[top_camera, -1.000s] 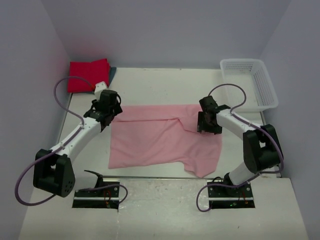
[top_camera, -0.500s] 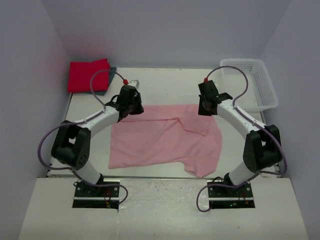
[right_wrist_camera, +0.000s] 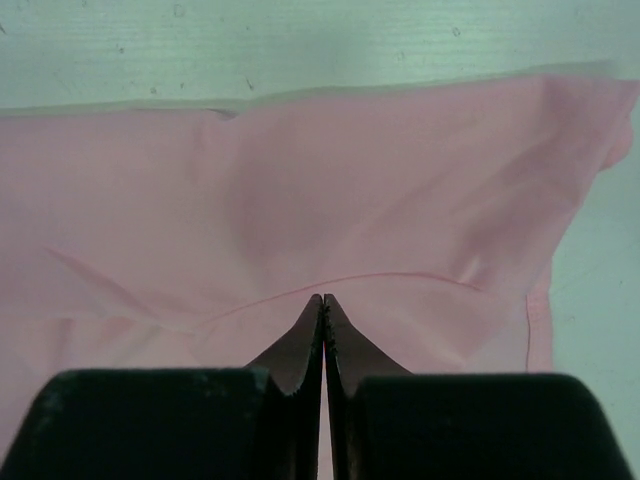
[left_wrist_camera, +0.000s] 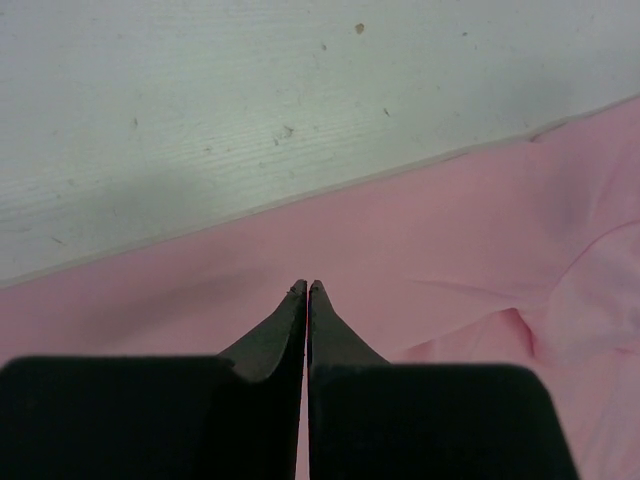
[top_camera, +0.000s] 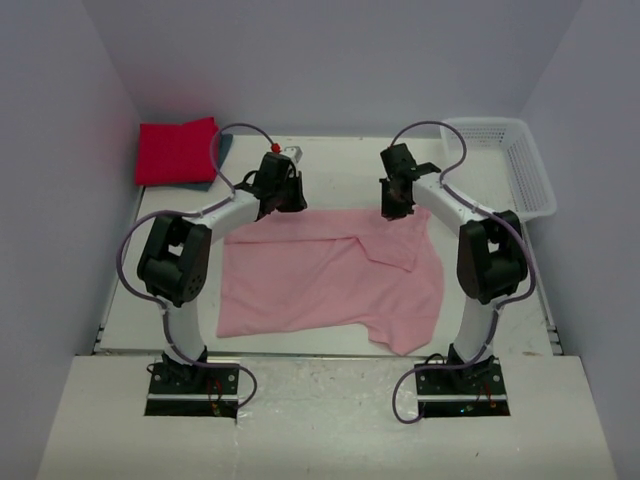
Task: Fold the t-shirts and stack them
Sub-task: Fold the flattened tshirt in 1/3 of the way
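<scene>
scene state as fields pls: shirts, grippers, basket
pink t-shirt: mid-table, far side and sleeve folded over toward the middle, partly folded
red t-shirt: folded, far-left corner
teal t-shirt: beside the red one, only an edge shows
left gripper: shut, over the pink shirt near its far edge
right gripper: shut, over the pink shirt near its far edge
basket: far-right corner, apart from the shirts

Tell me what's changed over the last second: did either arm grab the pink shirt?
Both arms reached farther out and inward: the left gripper from the pink shirt's far left corner, the right gripper from its right side, to its far edge. Both are shut over the cloth; no grab shows. The shirt lies as before; the red shirt and basket have not moved.
</scene>
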Controlling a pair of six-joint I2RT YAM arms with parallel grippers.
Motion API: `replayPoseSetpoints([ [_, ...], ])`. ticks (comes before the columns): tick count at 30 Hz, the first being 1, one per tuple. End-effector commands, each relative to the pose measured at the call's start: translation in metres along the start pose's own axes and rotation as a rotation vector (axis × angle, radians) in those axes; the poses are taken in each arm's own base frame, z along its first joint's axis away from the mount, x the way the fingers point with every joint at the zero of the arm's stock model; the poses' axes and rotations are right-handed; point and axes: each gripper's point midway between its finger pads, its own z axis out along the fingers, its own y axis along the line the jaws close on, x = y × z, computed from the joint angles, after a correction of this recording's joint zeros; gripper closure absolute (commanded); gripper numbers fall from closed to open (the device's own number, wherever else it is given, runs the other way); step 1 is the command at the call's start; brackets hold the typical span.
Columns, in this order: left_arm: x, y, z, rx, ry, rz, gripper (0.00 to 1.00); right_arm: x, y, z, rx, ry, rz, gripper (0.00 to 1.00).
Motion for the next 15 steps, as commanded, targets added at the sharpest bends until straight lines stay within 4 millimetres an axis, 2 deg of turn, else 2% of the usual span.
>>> replayPoseSetpoints([
  [1, -0.009, 0.017, -0.002, -0.105, -0.009, 0.051, 1.0, -0.011, 0.005, 0.005, -0.01, 0.031, -0.046, 1.0],
  [6, 0.004, 0.046, 0.001, -0.226, 0.051, 0.042, 1.0, -0.019, 0.014, 0.019, -0.032, 0.093, -0.084, 1.0],
  [7, 0.007, 0.052, 0.001, -0.256, 0.061, 0.042, 1.0, -0.012, 0.013, 0.026, -0.022, 0.128, -0.091, 1.0],
  [9, 0.015, 0.064, 0.001, -0.299, 0.092, 0.04, 1.0, -0.012, 0.013, 0.029, -0.021, 0.132, -0.094, 1.0],
  [11, 0.022, 0.081, -0.003, -0.366, 0.109, 0.03, 1.0, -0.005, 0.013, 0.035, -0.026, 0.153, -0.098, 1.0],
  [15, 0.03, 0.103, -0.007, -0.42, 0.122, 0.007, 1.0, 0.006, 0.017, 0.04, -0.055, 0.182, -0.091, 1.0],
])
